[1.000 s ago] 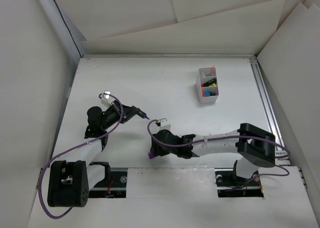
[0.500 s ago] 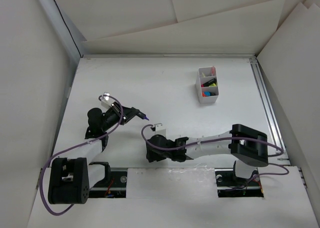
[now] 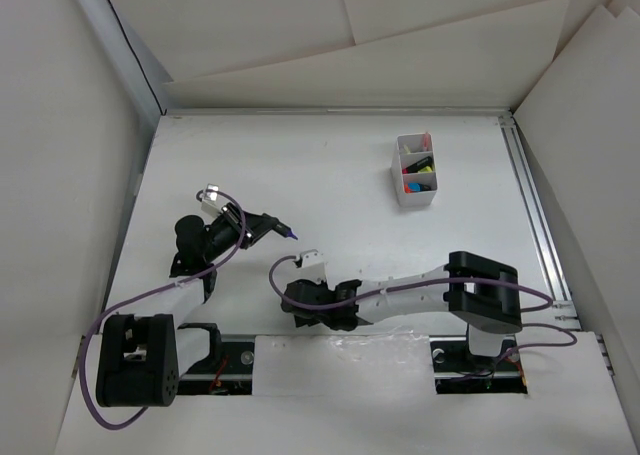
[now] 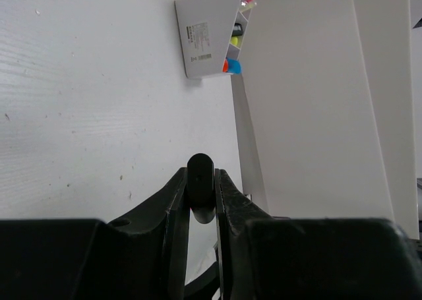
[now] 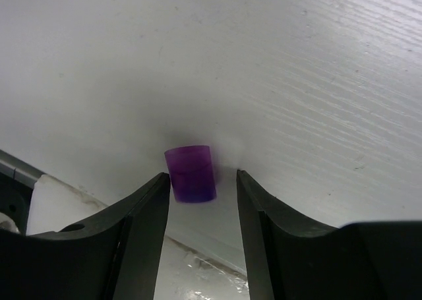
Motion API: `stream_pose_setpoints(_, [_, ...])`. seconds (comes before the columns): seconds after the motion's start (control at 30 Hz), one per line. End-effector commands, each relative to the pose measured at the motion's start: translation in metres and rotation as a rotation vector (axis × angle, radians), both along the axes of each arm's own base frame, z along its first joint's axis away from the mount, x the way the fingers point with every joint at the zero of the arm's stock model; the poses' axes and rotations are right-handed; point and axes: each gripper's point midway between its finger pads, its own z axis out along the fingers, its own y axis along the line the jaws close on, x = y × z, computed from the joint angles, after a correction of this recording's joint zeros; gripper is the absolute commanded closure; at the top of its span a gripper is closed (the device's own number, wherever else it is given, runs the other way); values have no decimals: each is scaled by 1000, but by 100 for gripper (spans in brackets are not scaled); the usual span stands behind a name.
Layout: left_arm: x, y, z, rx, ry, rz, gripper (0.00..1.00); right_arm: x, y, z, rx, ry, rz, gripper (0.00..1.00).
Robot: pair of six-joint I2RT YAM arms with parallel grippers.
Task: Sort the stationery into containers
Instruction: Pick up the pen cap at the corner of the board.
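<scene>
- Left pincer [image 4: 201,186]: clenched on a black-barrelled marker [image 4: 200,167], which is gripped between both fingers with its rounded end facing the wrist camera.
- Purple tip [image 3: 290,235] of that marker, seen from above: projecting past the fingers, well apart from the white box [image 3: 415,170], on the side toward the arm bases and to the left.
- Right pincer [image 5: 202,181]: released, fingers spread to either side of a small purple cap [image 5: 190,175] and gripping nothing.
- Purple cap: resting on the worktop [image 3: 300,165] between the two fingers, close against one with a clear gap to the other; contact with the nearer finger not discernible.
- Position of the cap: farther from the white box than the left pincer, near the worktop edge by the arm bases; hidden under the right pincer in the top view.
- White box: standing on the worktop, split by inner dividers, with pink, yellow, orange and blue pieces showing in its compartments; both pincers well apart from it.
</scene>
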Motion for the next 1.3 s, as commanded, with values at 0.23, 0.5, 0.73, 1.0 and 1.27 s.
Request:
stream_pose_setpoints(0.23, [0,-1,5,-6,-46,-15,100,2,-24,-12,-141,-58,4,49])
stream_pose_setpoints(0.5, [-1,-2,5,-16,-40,-23,100,-12,-16,-12,-154,-66,58,48])
stream_pose_setpoints(0.73, [1,-2,-4,-23,-12,-20,100,-17,-15,-21,-188,-77,62,60])
stream_pose_setpoints(1.0, [-5,-5,-7,-50,10,-38,100,-10,-20,-21,-215,-113,42,46])
stream_pose_setpoints(1.27, [-8,-6,-2,-45,5,-51,100,-5,-26,-15,-201,-138,2,77])
